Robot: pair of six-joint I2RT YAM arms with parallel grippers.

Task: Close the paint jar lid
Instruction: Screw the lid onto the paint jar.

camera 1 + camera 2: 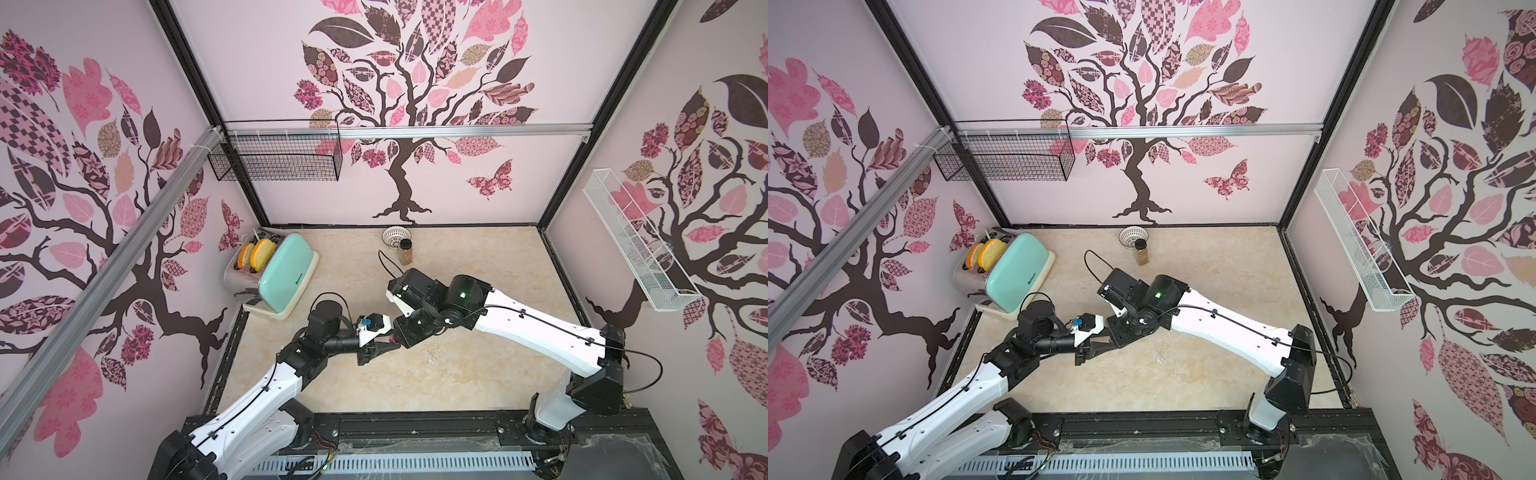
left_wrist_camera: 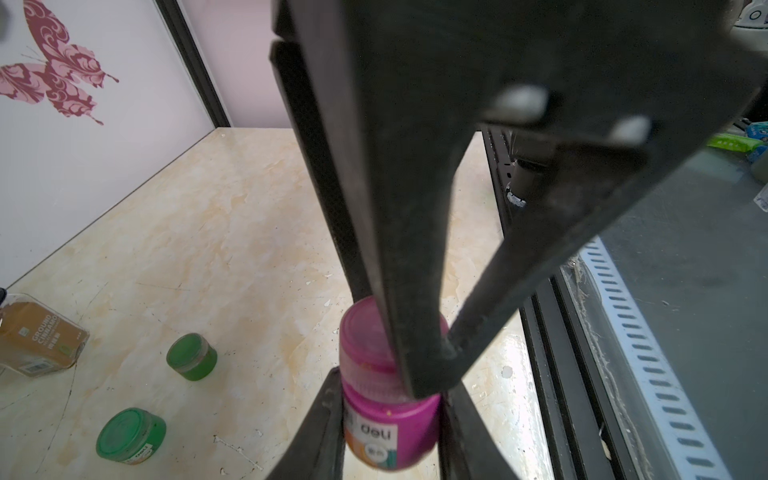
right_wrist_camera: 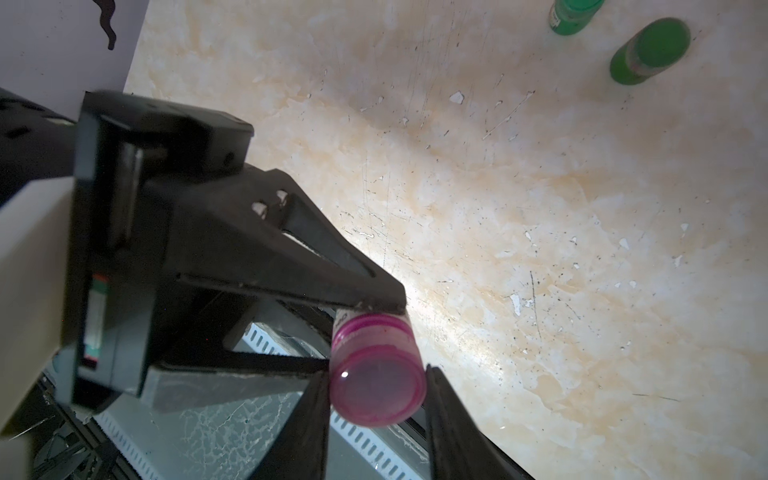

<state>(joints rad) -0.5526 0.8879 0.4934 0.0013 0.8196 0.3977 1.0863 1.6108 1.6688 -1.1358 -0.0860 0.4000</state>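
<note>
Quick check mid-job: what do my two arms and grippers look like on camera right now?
Both the left arm and right arm have white shell links with black joints, and a thin black cable clipped along each. A green light glows on a right-arm joint. The left gripper and right gripper are matte black with tapered, wedge-shaped fingers.

Pink tree-decal walls (image 1: 457, 187), beige marble floor (image 1: 478, 249)

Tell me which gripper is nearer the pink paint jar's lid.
Right. The right gripper straddles the lid, a finger on either side; the left gripper clamps the jar body below the lid.
</note>
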